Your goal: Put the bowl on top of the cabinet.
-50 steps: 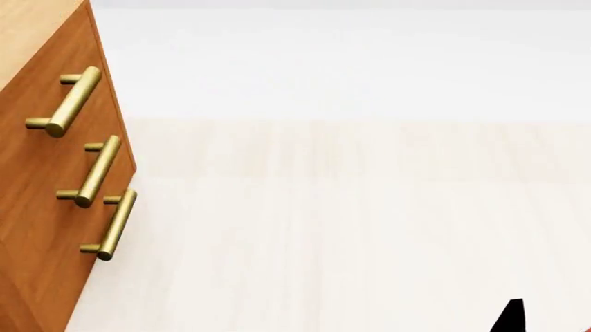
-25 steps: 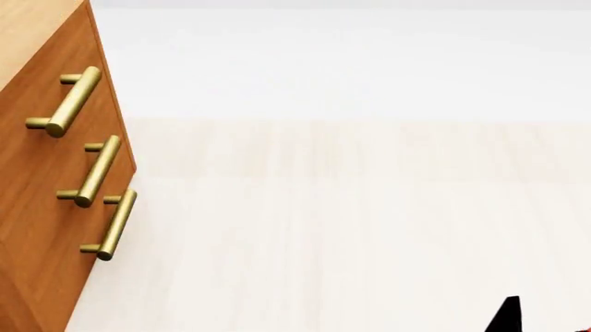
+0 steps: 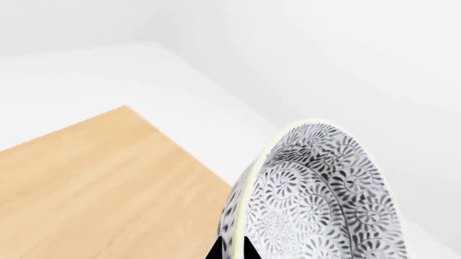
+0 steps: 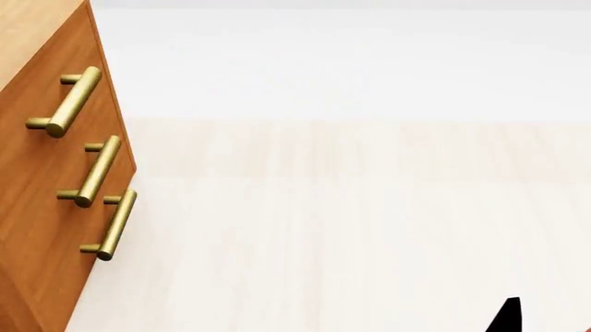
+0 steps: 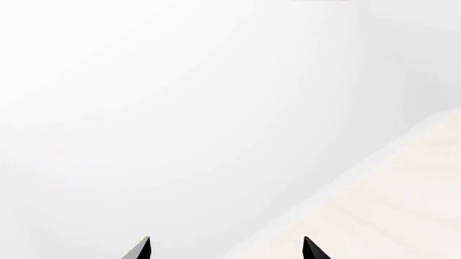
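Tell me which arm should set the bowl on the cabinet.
Left. Its gripper is already shut on the bowl over the cabinet top, while the right gripper is open, empty, facing a blank wall.

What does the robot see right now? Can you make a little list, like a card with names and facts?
bowl: patterned, tipped up on its edge, rim pinched by the left gripper
cabinet: orange-brown, three brass handles on its front
cabinet top: light wood, showing beside the bowl in the left wrist view
right gripper: open, holding nothing
floor: pale wood
task: bowl not yet set down
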Controlling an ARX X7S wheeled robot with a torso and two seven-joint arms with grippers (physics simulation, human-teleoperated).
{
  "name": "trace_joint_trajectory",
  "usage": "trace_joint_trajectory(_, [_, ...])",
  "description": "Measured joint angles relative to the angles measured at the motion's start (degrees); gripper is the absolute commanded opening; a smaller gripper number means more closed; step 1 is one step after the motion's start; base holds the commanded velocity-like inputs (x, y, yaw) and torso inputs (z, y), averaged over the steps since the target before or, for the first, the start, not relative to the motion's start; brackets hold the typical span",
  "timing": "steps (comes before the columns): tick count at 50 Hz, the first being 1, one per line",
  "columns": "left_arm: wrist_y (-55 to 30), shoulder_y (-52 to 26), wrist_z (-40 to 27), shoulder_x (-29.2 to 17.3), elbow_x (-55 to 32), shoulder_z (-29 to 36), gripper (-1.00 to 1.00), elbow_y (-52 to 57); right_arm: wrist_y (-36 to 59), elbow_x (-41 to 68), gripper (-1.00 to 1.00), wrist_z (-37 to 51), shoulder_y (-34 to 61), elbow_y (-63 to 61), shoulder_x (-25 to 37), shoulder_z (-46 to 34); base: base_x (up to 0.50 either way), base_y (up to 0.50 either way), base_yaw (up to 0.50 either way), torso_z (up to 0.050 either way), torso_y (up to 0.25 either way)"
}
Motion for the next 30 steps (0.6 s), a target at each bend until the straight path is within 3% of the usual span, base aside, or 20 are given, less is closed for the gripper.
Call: trace_joint_trajectory(30, [-1.29,4.32,-5.27,0.59,2.98,-2.75,-1.0,6.55,0.68,-0.89,1.0,0.0,0.05,0.06,-0.61,0.39,0.0,0.0,0.0,0.0,0.0])
